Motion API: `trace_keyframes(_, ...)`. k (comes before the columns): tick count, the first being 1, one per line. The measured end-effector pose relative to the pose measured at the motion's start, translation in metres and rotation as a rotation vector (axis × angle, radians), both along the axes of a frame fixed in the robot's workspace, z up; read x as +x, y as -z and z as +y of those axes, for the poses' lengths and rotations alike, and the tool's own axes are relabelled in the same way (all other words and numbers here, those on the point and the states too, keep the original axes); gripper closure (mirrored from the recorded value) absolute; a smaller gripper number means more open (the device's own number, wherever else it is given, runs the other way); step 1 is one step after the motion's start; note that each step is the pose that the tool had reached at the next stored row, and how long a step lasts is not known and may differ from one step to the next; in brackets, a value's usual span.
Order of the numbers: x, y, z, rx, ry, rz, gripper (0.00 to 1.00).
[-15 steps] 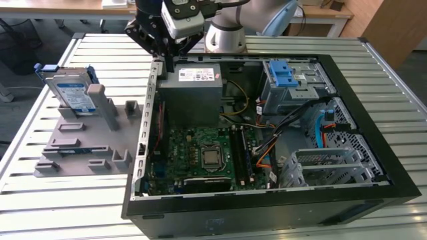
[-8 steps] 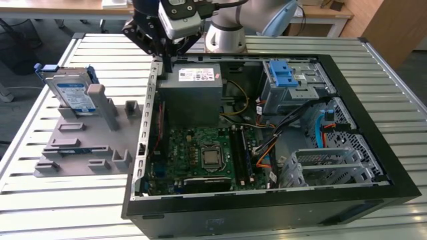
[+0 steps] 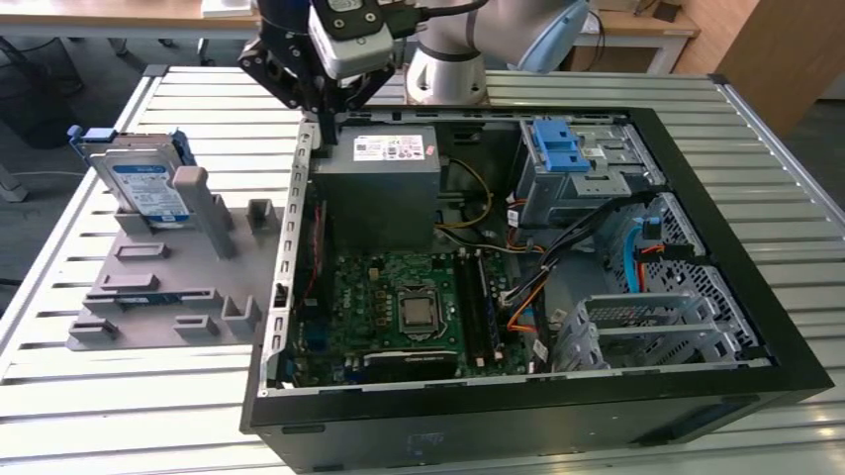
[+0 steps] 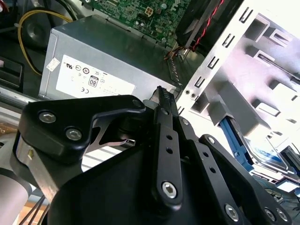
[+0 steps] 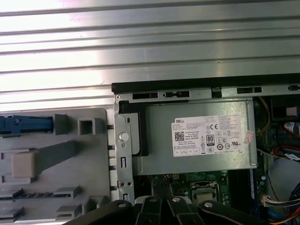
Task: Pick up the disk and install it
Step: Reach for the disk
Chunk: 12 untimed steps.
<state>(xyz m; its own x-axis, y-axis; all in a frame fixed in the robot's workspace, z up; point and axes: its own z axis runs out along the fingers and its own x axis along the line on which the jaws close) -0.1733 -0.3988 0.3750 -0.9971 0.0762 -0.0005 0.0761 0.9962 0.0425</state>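
Fingers clenched on nothing, above the computer case at its 11 o'clock corner, exterior view. Disk stands on edge in the grey holder, 9 o'clock from the case. My judgement: rigid, weighty, shock-sensitive. Grip across the blue bracket's edges.

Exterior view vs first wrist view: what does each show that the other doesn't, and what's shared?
Exterior view adds: the labelled face of the silver rectangular disk in its blue plastic bracket, upright on the grey plastic fixture; the blue ribbed plastic latch; the silver metal drive cage.
First wrist view adds: a straight-down look at the black case's rear corner.
Both: the grey metal box with a white sticker, the slatted metal table, the gripper over that corner, jaws shut and empty.
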Motion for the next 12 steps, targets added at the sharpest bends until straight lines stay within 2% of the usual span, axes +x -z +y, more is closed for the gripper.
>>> trace_keyframes(12,-0.0033,0.001,0.0,0.0001,0.0,0.0009,0.89)
